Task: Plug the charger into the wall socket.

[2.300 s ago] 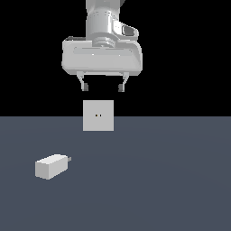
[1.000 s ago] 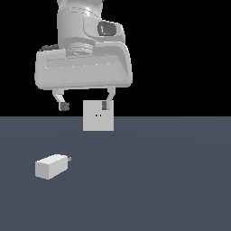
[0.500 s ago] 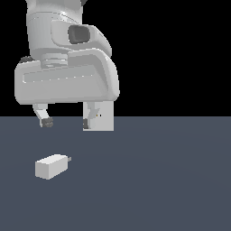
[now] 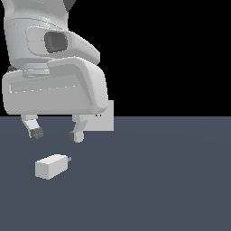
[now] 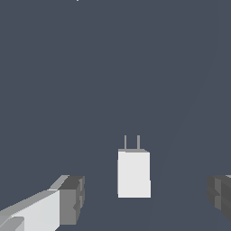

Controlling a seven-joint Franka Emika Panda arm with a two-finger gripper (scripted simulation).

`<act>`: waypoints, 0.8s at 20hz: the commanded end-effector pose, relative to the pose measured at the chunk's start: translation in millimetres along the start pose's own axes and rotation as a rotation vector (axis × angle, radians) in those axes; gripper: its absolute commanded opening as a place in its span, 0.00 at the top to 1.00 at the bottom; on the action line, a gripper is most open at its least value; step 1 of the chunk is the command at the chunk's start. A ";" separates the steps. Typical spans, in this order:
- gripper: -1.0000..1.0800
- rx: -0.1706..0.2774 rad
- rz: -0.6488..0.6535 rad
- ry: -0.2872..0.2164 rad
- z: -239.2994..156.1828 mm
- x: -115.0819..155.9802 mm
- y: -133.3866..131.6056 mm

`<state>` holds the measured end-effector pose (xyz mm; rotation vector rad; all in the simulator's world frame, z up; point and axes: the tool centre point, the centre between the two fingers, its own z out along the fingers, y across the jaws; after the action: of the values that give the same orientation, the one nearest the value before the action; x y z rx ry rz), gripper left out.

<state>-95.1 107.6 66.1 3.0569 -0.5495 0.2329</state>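
Note:
The charger [image 4: 51, 166] is a small off-white block lying on the dark floor at the exterior view's left, its thin grey prongs pointing toward that view's right. In the wrist view the charger [image 5: 134, 173] lies between my two fingers. My gripper [image 4: 56, 135] is open and empty, hovering just above and slightly behind the charger. The wall socket [image 4: 107, 119] is an upright off-white plate behind my hand, partly hidden by it; its lower part and right edge show.
The dark grey floor [image 4: 162, 180] spreads across the lower half of the exterior view under a black background. My large white hand body [image 4: 54, 90] fills the upper left of that view.
My hand has moved toward the exterior view's left and lower, growing larger in view. It now covers the upper-left part of the wall socket and hovers above the charger, which has not moved.

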 end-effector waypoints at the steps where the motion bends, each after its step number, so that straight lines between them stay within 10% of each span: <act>1: 0.04 -0.001 0.011 0.004 2.3 -2.1 -1.4; 16: 0.04 -0.002 0.015 0.005 16.2 -5.6 -2.3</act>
<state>-96.6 111.0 53.7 3.0505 -0.5724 0.2412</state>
